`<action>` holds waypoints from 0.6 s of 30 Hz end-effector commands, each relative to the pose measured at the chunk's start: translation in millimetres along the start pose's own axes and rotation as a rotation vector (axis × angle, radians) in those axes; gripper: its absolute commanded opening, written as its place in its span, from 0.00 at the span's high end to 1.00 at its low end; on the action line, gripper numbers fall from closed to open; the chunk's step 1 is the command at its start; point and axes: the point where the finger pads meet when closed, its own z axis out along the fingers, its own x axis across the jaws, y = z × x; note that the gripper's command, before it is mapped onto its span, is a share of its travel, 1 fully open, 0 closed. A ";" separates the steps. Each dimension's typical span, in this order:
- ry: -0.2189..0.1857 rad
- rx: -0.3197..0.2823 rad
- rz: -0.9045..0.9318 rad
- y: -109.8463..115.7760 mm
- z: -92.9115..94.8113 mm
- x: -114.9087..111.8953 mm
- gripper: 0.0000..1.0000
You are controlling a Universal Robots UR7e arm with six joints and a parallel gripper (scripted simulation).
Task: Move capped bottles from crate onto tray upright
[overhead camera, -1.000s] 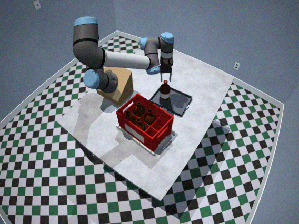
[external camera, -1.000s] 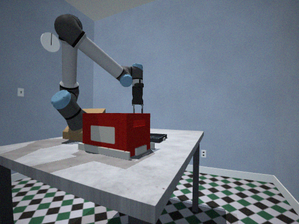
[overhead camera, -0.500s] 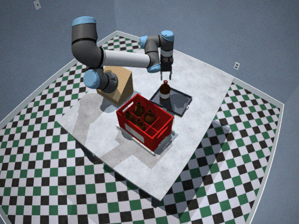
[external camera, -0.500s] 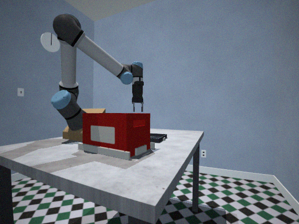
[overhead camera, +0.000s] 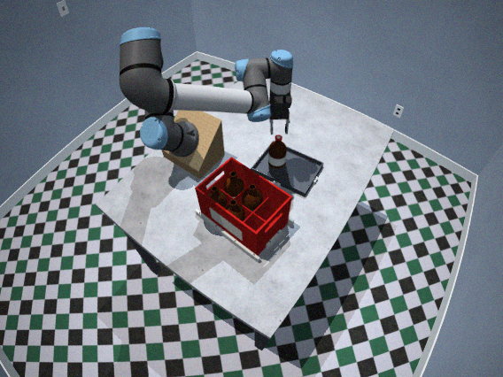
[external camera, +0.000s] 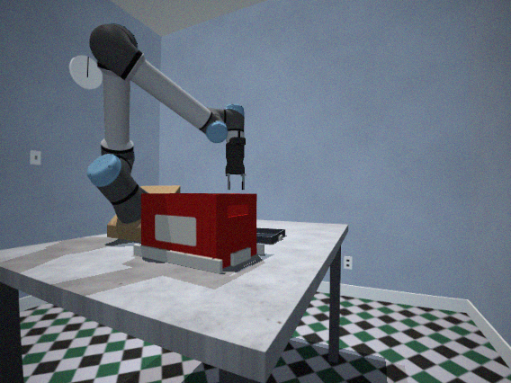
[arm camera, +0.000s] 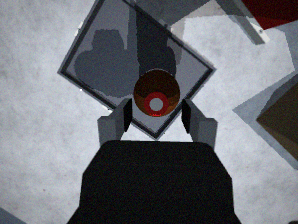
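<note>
- The hand [overhead camera: 280,128] hangs above the tray with its fingers spread wide and nothing between them; in the wrist view they flank open air, one to each side of a bottle cap far below.
- Directly under the hand stands the capped bottle [overhead camera: 277,152] — upright, its red cap [arm camera: 156,104] centred between the fingers in the wrist view. Its long axis is vertical and runs in line with the hand's own axis, so hand and bottle are stacked one above the other with a clear gap between fingertips and cap.
- That bottle rests on the dark tray [overhead camera: 307,177], near the tray corner closest to the arm; this one reads as delivered.
- Just beside the tray sits the red crate [overhead camera: 266,230] on the counter [overhead camera: 345,133]. Four brown bottles [overhead camera: 233,183] occupy its cells on the arm's side (the remaining cells look vacant).
- None of those four shows a red cap from above, though the view is too coarse to be sure. If one is capped, the next reach runs from the tray across and down into the crate — a vertical descent between the dividers.
</note>
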 end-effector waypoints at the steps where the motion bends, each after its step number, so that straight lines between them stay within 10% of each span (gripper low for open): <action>1: -0.001 0.000 0.000 -0.1 -2.7 -0.3 0.00; 18: -0.001 0.000 0.000 -0.1 -51.5 -0.2 0.00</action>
